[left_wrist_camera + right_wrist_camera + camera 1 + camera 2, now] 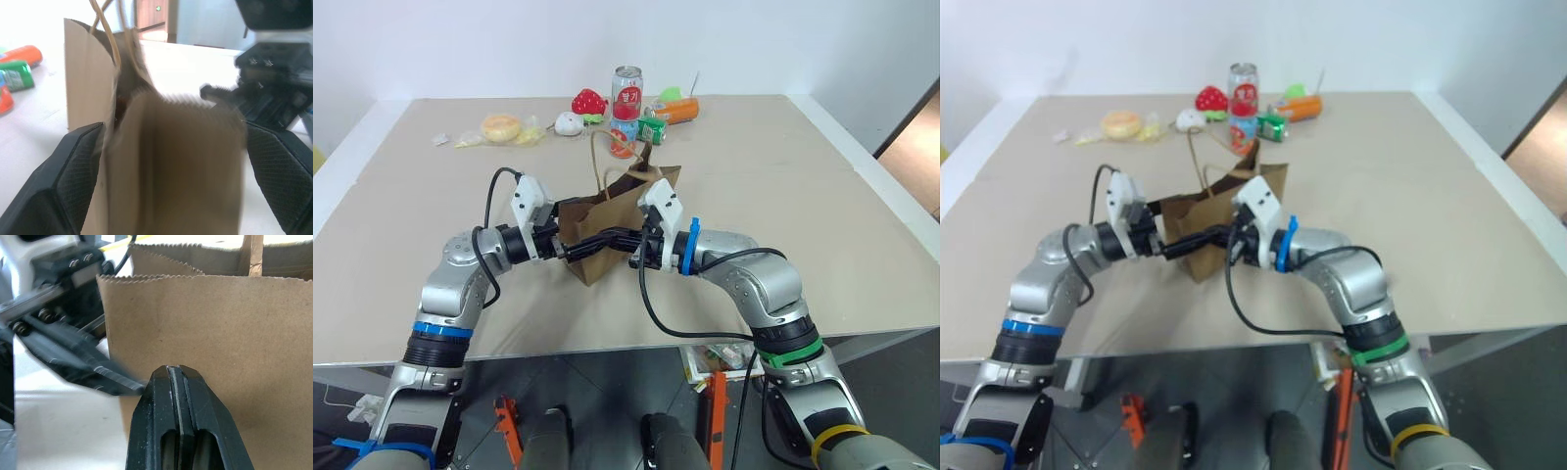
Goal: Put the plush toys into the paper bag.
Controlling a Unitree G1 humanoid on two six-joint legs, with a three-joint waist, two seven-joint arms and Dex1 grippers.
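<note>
Paper bag (607, 225) upright between both hands, contents hidden

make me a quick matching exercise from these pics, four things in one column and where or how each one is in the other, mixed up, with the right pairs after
Things:
1. brown kraft paper bag
2. left gripper
3. right gripper
4. red strawberry plush toy

States or places:
A. fingers pressed shut, tip against the bag's wall
B. at the far edge of the table, next to the tall red and white drink can
C. standing upright between both grippers
D. fingers spread wide, one on each side of the bag

Pairs: 1-C, 2-D, 3-A, 4-B
</note>
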